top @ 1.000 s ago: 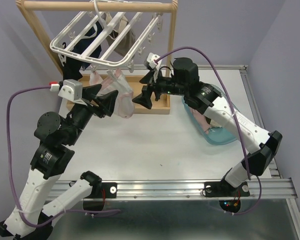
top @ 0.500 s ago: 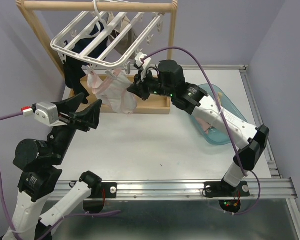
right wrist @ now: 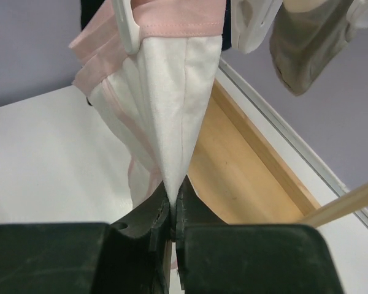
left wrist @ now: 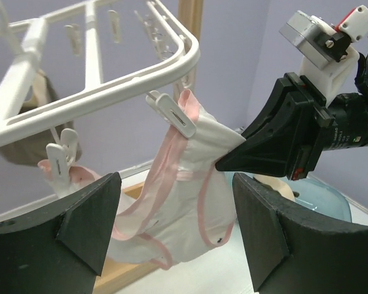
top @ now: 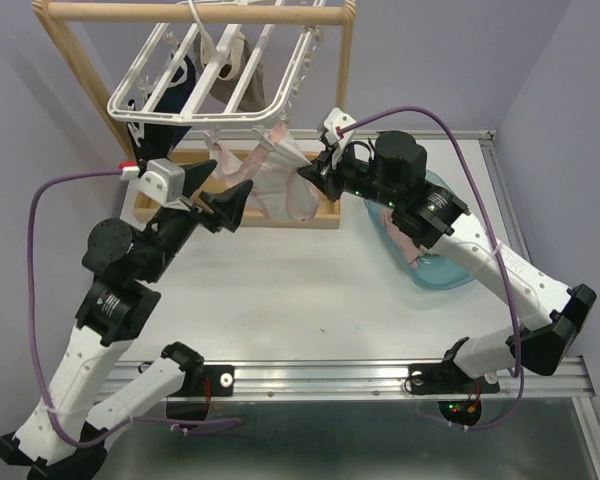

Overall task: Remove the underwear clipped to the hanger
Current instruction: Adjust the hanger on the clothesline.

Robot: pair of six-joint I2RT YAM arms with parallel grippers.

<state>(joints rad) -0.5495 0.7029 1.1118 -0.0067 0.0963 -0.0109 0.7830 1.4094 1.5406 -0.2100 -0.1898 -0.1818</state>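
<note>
The white hanger [top: 220, 112] hangs tilted from the wooden rail. White underwear with pink trim [top: 278, 185] is clipped at its near rim by a white clip [left wrist: 172, 115]. My right gripper [top: 303, 175] is shut on that garment's right edge and stretches the cloth [right wrist: 172, 104] taut between clip and fingers [right wrist: 146, 214]. My left gripper [top: 225, 186] stands open just left of the garment, which hangs beyond its fingers [left wrist: 86, 214] in the left wrist view. Dark navy underwear [top: 172, 92] and a beige-olive piece [top: 242, 62] are also clipped on the hanger.
The wooden rail stand [top: 200, 12] carries the hanger, with its flat base [top: 325, 215] under the garments. A teal tub [top: 450, 272] holding pale cloth sits at the right beneath my right arm. Purple cables loop off both wrists.
My right gripper shut on the pink-trimmed underwear and drew it rightward, swinging the hanger. My left arm dropped back, then rose again to the garment's left side.
</note>
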